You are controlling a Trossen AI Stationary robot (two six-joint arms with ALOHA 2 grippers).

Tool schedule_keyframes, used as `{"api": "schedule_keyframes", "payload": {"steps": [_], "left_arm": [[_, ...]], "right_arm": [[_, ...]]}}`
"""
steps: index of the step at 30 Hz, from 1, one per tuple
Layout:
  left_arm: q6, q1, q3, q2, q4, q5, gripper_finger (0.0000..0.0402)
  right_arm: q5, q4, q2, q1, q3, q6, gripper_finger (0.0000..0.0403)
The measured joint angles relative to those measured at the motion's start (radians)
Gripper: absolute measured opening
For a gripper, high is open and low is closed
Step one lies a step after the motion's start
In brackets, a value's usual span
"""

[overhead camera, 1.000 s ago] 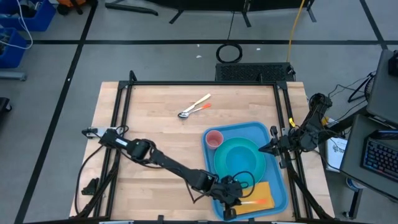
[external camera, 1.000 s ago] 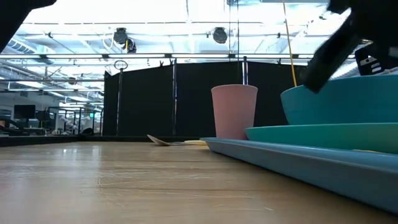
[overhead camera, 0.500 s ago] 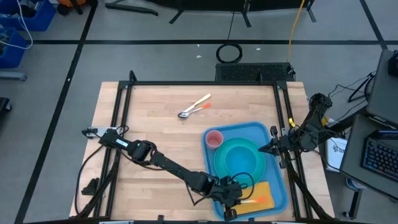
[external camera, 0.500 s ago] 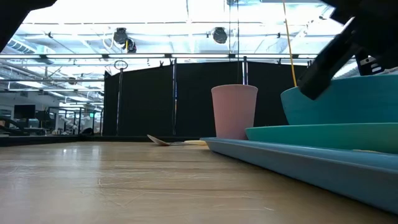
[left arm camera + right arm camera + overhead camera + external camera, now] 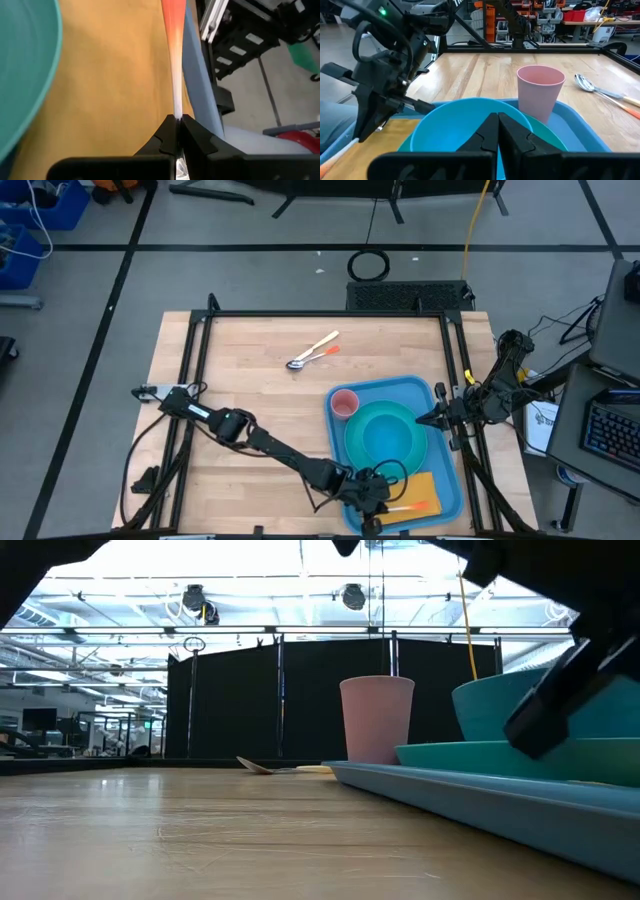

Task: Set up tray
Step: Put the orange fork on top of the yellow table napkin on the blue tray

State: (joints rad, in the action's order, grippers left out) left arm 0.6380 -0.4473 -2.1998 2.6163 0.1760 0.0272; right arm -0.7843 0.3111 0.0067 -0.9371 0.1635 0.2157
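1. Fingers of the left gripper (image 5: pixel 378 506), in the high view, sit low over the yellow-orange napkin (image 5: pixel 420 486) at the near end of the blue tray (image 5: pixel 451 480), clenched on an orange-handled utensil (image 5: pixel 414 505) whose handle lies across the napkin. The tray rests on the right part of the worktop (image 5: pixel 250 395); it carries a pink cup (image 5: pixel 344 403) at its far corner and a turquoise plate (image 5: pixel 385 438) with a bowl on it in the middle. Cutlery beside the plate is the likely reason for this low reach. The right gripper (image 5: pixel 428 418) waits at the tray's right edge, its fingers pressed together on nothing. A spoon and another orange-handled piece (image 5: pixel 312 351) lie close together on the bare wood, probably next to be fetched.

2. Low view: the tray's rim (image 5: pixel 480 802) runs across the right, with the cup (image 5: pixel 377 720) upright on it and the bowl (image 5: pixel 490 710) on the plate; a dark arm link (image 5: pixel 570 700) blocks part of them.

3. Left wrist view: both fingers (image 5: pixel 165 140) pinch the utensil's pale neck (image 5: pixel 177 102), its orange handle stretching over the napkin (image 5: pixel 110 75) beside the plate's edge (image 5: pixel 25 75). That narrow hold would keep it aligned with the napkin.

4. Right wrist view: its closed fingers (image 5: pixel 485 135) point over the bowl (image 5: pixel 465 125) toward the cup (image 5: pixel 540 90); the left arm (image 5: pixel 385 75) works beyond.
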Motion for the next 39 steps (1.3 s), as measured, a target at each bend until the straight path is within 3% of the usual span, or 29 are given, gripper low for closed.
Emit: {"api": "schedule_keyframes", "payload": {"steps": [29, 39], "left_arm": [[-0.024, 0.000, 0.001, 0.030, -0.013, -0.032, 0.0022], [-0.039, 0.001, 0.000, 0.044, -0.048, -0.001, 0.0015]], "right_arm": [[0.000, 0.001, 0.000, 0.000, 0.000, 0.000, 0.0000], [0.002, 0.002, 0.002, 0.000, -0.001, 0.008, 0.0000]]}}
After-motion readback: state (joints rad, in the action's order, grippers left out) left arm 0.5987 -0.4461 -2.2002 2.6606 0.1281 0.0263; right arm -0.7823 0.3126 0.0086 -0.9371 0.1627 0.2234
